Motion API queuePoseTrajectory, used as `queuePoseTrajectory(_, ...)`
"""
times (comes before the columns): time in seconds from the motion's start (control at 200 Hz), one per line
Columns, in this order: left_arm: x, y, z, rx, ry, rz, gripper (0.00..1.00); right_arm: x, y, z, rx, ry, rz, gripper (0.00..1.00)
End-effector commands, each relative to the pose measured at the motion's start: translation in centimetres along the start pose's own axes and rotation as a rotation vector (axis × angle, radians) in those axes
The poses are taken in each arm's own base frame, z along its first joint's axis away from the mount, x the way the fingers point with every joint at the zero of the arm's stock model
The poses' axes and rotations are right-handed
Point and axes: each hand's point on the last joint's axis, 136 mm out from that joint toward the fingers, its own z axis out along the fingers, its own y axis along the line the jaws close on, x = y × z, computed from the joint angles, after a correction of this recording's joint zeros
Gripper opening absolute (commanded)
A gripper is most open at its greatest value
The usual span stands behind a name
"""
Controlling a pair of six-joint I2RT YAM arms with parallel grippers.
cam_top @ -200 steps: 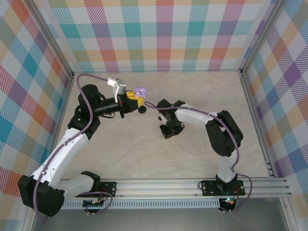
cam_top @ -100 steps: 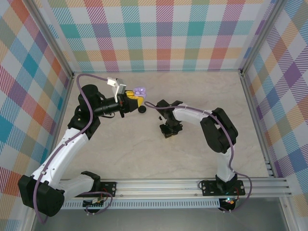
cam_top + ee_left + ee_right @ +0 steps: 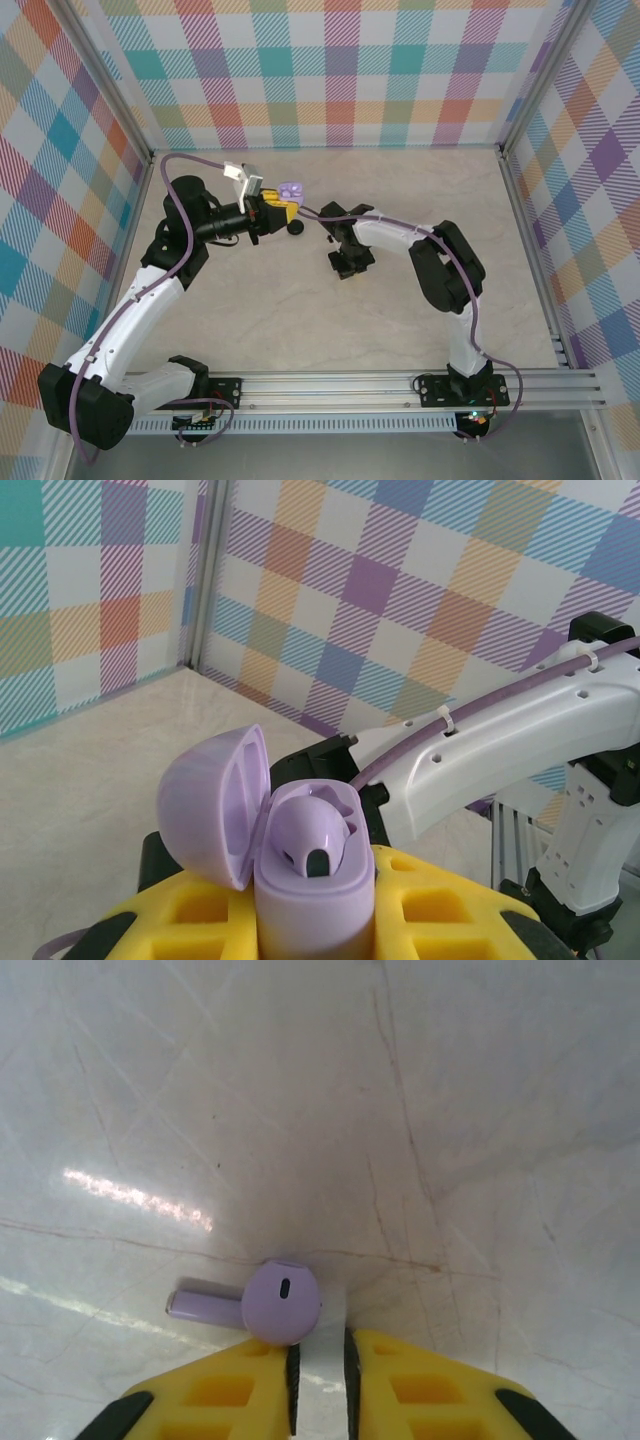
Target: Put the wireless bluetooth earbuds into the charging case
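The right hand (image 3: 321,1348) sits low over the surface (image 3: 470,1110), its fingers all but clenched, with a thin empty slot between them. It grasps nothing. A lilac bud (image 3: 272,1303) lies flat on the surface just off one fingertip, its round head nearest the hand and its stem crosswise to the fingers.

To take the bud well, the hand probably needs to spread its fingers and shift sideways until the head is centred in the gap. It should then close on the head rather than the thin stem, which could pivot or skid on the glossy stone. A low, square approach should keep a finger from nudging the bud away.

The left hand (image 3: 315,920) is clamped on the lilac case (image 3: 300,865), held off the surface with its lid tipped open. A second bud (image 3: 318,832) nests inside.

The right wrist view gives the loose bud and the finger gap, which the top view hides under the arm. The left wrist view shows the inside of the case. The top view shows that the hands are near each other, with the case up and to the left of the right hand.
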Motion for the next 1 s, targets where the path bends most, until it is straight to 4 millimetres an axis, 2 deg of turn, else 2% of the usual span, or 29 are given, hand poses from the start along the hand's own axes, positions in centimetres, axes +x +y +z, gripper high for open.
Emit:
queuePoseTrajectory(0.0, -0.7, 0.2, -0.4, -0.013, -0.015, 0.016, 0.15, -1.1, -0.3, -0.1, 0.016, -0.012, -0.025, 0.25)
queuePoseTrajectory(0.15, -0.6, 0.2, -0.4, -0.012, -0.014, 0.015, 0.15, -1.6, -0.6, -0.2, 0.040, -0.017, -0.036, 0.27)
queuePoseTrajectory(0.36, -0.7, 0.2, -0.4, -0.015, -0.013, 0.020, 0.15, -1.7, -1.3, -1.4, 0.081, -0.028, -0.049, 0.27)
queuePoseTrajectory(0.605, -0.9, 0.2, -0.4, -0.016, -0.015, 0.023, 0.15, -1.8, 0.5, -3.9, -0.065, -0.082, -0.021, 0.26)
queuePoseTrajectory(0.675, -0.9, 0.2, -0.4, -0.014, -0.016, 0.022, 0.15, -2.0, 0.9, -4.4, -0.119, -0.100, 0.013, 0.29)
queuePoseTrajectory(0.77, -0.9, 0.2, -0.3, -0.012, -0.015, 0.021, 0.15, -2.4, 0.8, -4.4, -0.140, -0.099, 0.065, 0.41)
queuePoseTrajectory(0.995, -0.8, 0.3, -0.3, -0.014, -0.013, 0.020, 0.15, -2.7, 1.2, -3.0, -0.145, -0.042, 0.164, 0.47)
